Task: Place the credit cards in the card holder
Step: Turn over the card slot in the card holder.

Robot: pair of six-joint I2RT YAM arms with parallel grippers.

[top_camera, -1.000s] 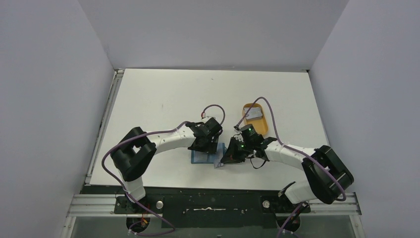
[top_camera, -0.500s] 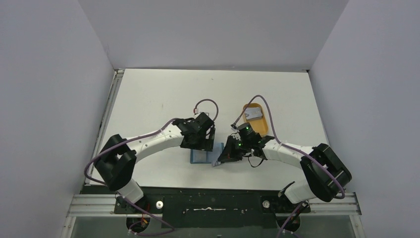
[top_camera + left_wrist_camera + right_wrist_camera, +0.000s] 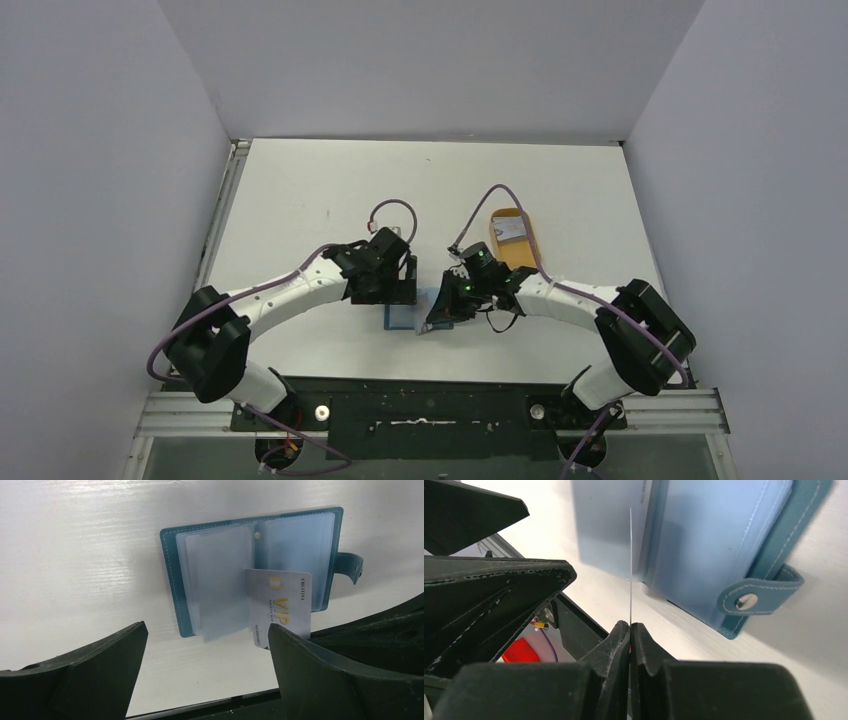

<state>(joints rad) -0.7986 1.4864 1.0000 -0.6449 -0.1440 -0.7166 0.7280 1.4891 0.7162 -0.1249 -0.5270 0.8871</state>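
Card [image 3: 278, 607] stands pinched in right end effector [image 3: 629, 628].

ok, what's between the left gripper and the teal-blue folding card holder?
Left wrist view: mostly bare white table; the silver VIP credit card, pinched by the right gripper, overhangs the near edge of the card holder.

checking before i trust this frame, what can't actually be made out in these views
Top view: the card holder is partly hidden under the left gripper and right gripper; its near edge and middle show.
Left wrist view: whether the VIP card has entered a sleeve is unclear; a finger hides its lower edge.
Right wrist view: the card is edge-on, face unseen.
Top view: the count of cards in the orange tray, too small.
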